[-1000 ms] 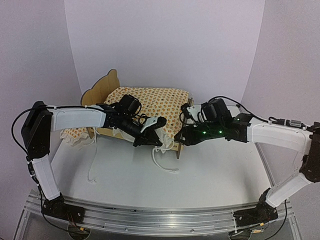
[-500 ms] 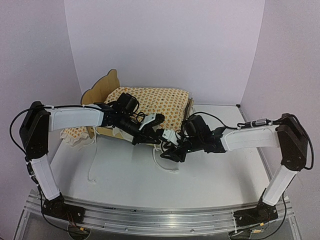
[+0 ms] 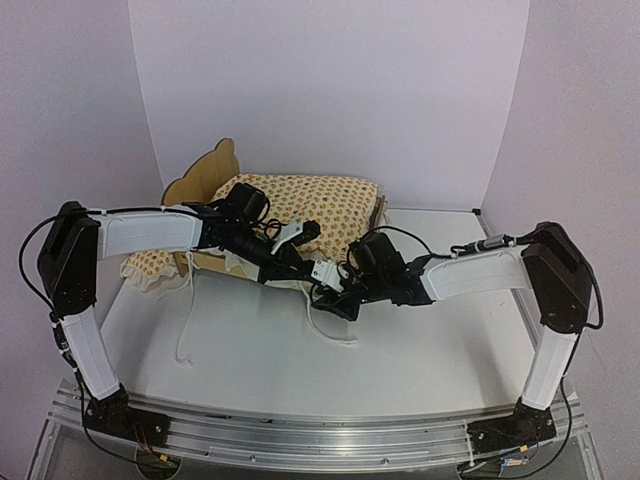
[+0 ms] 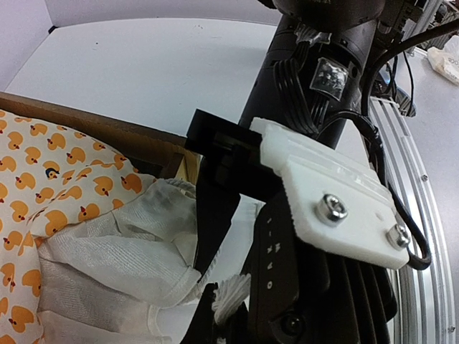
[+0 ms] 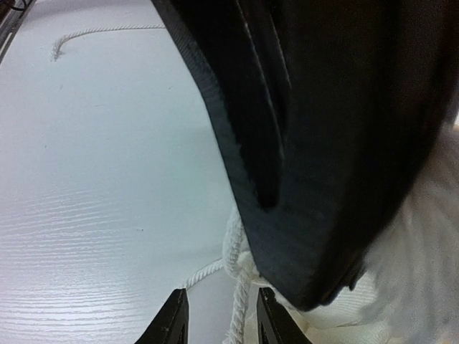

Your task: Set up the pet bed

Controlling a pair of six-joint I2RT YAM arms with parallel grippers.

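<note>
Two hands now meet beside light plywood scalloped pet bed point(image 3: 205, 178), back-left on desk point(image 3: 420, 340). I see right hand point(image 5: 221, 322) swung in from right, fingers point(image 5: 174, 319) parted astride white tie cord point(image 5: 240, 279); left hand point(image 5: 301, 279) stays clenched.

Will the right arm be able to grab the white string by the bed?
Probably yes: the white string lies between the right gripper's open fingers, though the left gripper crowds it.
</note>
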